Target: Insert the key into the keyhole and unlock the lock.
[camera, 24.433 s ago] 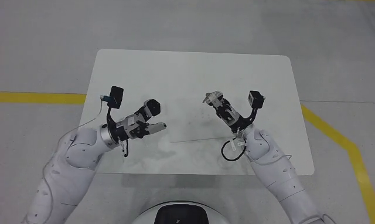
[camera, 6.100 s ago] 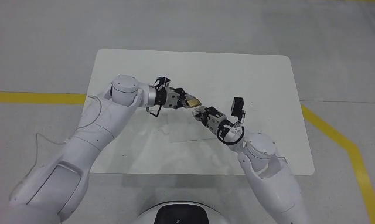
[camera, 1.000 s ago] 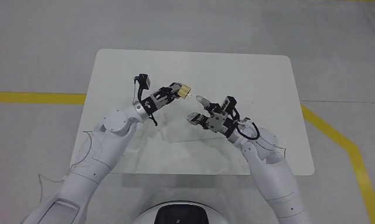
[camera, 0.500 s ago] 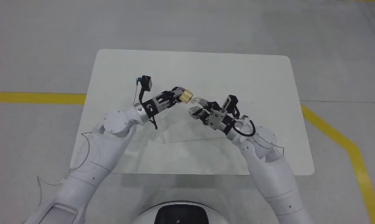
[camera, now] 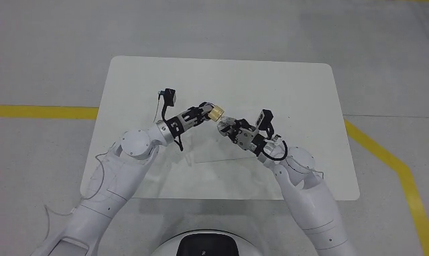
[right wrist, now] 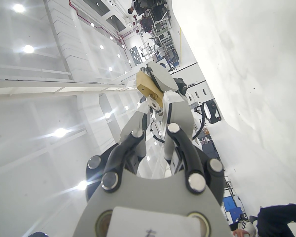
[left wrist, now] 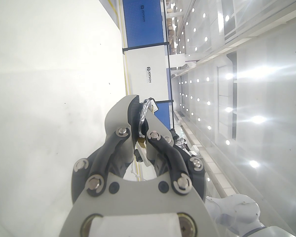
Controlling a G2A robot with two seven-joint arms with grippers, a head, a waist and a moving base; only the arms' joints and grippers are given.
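A brass padlock (camera: 215, 112) is held above the middle of the white table (camera: 288, 88). My left gripper (camera: 208, 112) is shut on its silver shackle (left wrist: 143, 110), and a bit of the brass body (left wrist: 141, 142) shows between the fingers. My right gripper (camera: 224, 124) meets the lock from the opposite side. In the right wrist view its fingers close around a small silver key (right wrist: 153, 102) at the bottom face of the padlock (right wrist: 143, 85). The keyhole itself is hidden by the key and fingers. A left-arm finger (right wrist: 162, 77) shows behind the lock.
Both arms are raised over the table's centre, wrists close together. A faint outline of a thin sheet (camera: 214, 152) lies on the table below them. Yellow floor tape (camera: 40, 112) runs past the table on both sides.
My right gripper, open and apart from the lock a second ago, has moved in to the padlock's bottom face and is closing there. The left gripper shifted the padlock slightly toward it.
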